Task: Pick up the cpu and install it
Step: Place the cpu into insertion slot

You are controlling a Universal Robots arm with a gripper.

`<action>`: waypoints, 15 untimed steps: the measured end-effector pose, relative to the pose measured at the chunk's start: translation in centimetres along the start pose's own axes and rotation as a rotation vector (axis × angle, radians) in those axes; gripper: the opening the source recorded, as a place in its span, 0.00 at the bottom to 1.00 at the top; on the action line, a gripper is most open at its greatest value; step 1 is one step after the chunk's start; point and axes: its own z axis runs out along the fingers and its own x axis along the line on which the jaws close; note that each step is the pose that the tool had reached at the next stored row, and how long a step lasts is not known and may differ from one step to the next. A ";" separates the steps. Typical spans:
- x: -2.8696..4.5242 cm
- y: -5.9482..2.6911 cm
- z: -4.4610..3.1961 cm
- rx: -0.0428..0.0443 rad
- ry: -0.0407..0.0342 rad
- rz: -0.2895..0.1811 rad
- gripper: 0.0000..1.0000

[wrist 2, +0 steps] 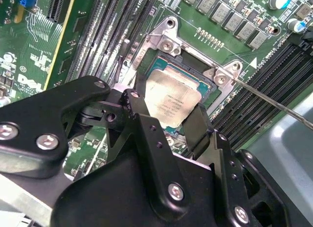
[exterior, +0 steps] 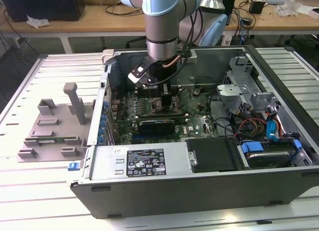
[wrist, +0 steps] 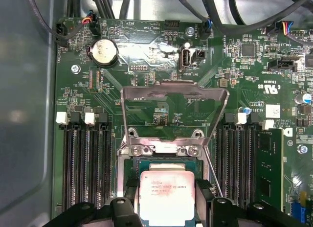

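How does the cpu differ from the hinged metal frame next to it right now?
The cpu is a solid silver square with print; the metal frame is an open window of bare bars. The cpu lies flat, level with the motherboard; the metal frame stands tilted up, not closed over it. The metal frame is wider. Both are dull silver metal.

The computer case (exterior: 199, 191) is lying open on the table (exterior: 45, 196), a fixture plate (exterior: 50, 129) sitting at the exterior view's left of it. Inside, the cpu (wrist: 167, 196) is resting in the socket (wrist: 121, 174), memory slots (wrist: 85, 168) running along both sides, the load plate (wrist: 173, 92) standing open, the gripper (wrist 2: 168, 117) holding the cpu by its sides
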 end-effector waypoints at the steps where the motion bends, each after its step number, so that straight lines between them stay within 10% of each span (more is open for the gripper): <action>1: 0.00 0.00 0.01 0.0000 0.0000 0.000 0.55; 15: 0.04 0.00 0.12 -0.0030 0.0106 0.001 0.55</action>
